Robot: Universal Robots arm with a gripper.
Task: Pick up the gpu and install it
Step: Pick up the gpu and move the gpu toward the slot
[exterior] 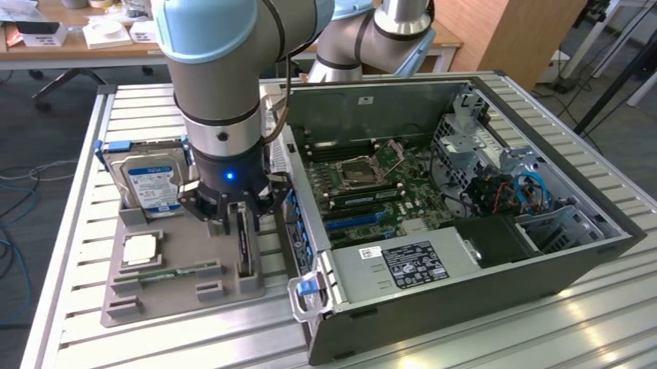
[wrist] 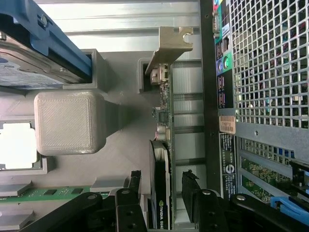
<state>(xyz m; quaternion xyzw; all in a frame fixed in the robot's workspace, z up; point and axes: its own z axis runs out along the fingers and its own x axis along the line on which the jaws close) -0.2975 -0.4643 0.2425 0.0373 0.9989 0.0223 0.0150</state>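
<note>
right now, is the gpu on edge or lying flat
On edge: the gpu stands in the grey tray slot; the wrist view shows its thin edge and bracket, gripper jaws open either side.

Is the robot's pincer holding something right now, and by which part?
Nothing is held. The open pincer straddles the gpu, which stands on edge in the grey tray, with gaps on both sides.

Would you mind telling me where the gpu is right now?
The gpu stands on edge in the grey holder tray, on the exterior view's left of the open computer case, with the open gripper straddling it.
</note>
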